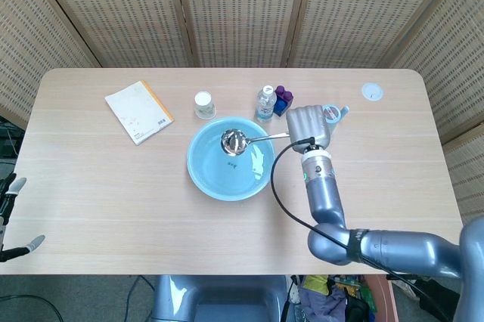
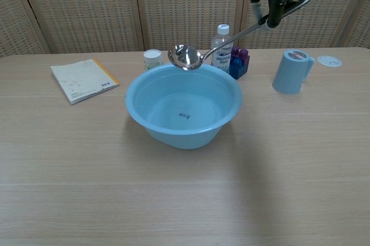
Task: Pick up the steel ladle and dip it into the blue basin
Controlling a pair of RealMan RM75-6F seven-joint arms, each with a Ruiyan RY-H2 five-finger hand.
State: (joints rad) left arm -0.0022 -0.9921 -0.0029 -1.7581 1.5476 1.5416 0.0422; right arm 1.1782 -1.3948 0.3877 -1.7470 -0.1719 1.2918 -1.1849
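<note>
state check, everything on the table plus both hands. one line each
ladle: lifted, bowl above the basin's far rim, not dipped yet
basin: upright on the table; whether it holds water is hard to tell
right hand: grips the ladle's handle
left hand: off the table's edge, holds nothing, fingers apart
bottle: upright, capped
mug: upside down
small jar: upright
notebook: flat, closed
</note>
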